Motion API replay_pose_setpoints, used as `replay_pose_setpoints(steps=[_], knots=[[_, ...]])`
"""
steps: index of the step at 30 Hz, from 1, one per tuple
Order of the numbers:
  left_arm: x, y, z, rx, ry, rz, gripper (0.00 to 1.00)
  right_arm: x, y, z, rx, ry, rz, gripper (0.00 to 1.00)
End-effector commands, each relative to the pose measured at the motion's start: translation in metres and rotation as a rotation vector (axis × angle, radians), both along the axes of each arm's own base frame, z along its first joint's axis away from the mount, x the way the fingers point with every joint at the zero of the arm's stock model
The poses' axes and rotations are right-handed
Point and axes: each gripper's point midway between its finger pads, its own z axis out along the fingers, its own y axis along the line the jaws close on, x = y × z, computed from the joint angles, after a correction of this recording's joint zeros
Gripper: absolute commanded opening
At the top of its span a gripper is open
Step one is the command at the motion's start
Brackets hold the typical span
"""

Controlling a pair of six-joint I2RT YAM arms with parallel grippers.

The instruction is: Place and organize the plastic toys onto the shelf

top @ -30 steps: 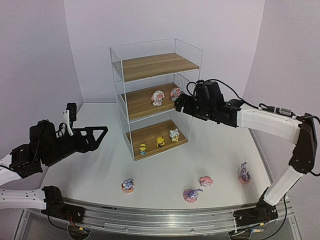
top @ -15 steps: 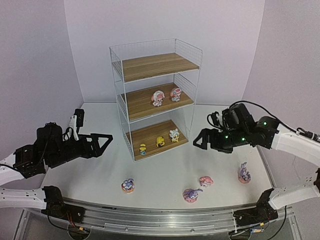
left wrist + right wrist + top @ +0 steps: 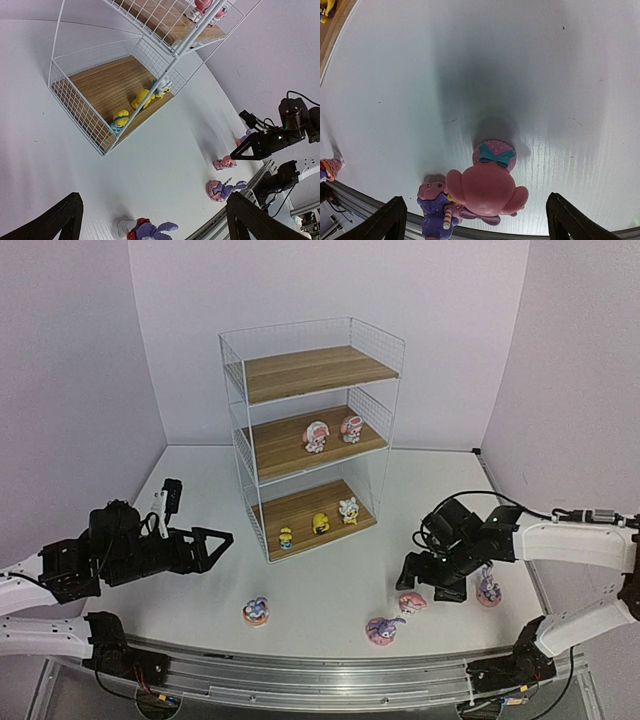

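White matte table [image 3: 330,565] with a metal rail [image 3: 320,677] along its near edge and plain lilac walls [image 3: 80,360] on three sides. The wire shelf [image 3: 300,375] stands toward the far edge, with two pink-white figurines [image 3: 316,436] on its middle board and three yellow-white figurines [image 3: 321,523] on the bottom board. Three purple bunnies [image 3: 256,612] and one pink figurine [image 3: 412,602] sit along the table's near edge. The right gripper [image 3: 428,587] hangs over the pink figurine, fingers spread either side and gripping nothing. The left gripper [image 3: 213,548] is spread wide, empty, above the left side.
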Motion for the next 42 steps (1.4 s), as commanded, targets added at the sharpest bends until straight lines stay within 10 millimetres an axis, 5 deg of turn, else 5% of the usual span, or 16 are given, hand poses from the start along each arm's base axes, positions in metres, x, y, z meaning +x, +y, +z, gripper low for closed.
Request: replay_pose_setpoints(steps=[1, 13, 18, 25, 29, 34, 39, 42], knots=[[0.0, -0.007, 0.002, -0.028, 0.003, -0.012, 1.0, -0.001, 0.009, -0.014, -0.004, 0.043, -0.026, 0.9], [0.001, -0.01, 0.001, -0.029, 0.005, -0.015, 0.99, -0.001, 0.001, -0.036, -0.085, 0.077, -0.058, 0.85], [0.0, -0.008, 0.003, -0.037, 0.003, -0.013, 1.0, -0.001, 0.007, -0.037, -0.083, 0.076, -0.05, 0.71], [-0.001, -0.005, 0.005, -0.054, -0.003, -0.009, 1.0, -0.005, 0.011, -0.031, -0.064, 0.068, -0.044, 0.33], [-0.004, -0.007, 0.006, -0.063, -0.004, -0.027, 1.0, -0.004, 0.011, -0.023, -0.043, 0.039, -0.028, 0.29], [-0.012, -0.019, 0.012, -0.079, -0.014, -0.11, 1.0, 0.003, 0.023, 0.009, 0.034, -0.057, 0.083, 0.27], [-0.05, -0.059, 0.03, -0.139, -0.065, -0.44, 1.0, 0.002, 0.062, 0.087, 0.269, -0.232, 0.336, 0.27], [-0.08, -0.083, 0.043, -0.216, -0.112, -0.679, 1.0, -0.025, 0.104, 0.147, 0.576, -0.32, 0.606, 0.27]])
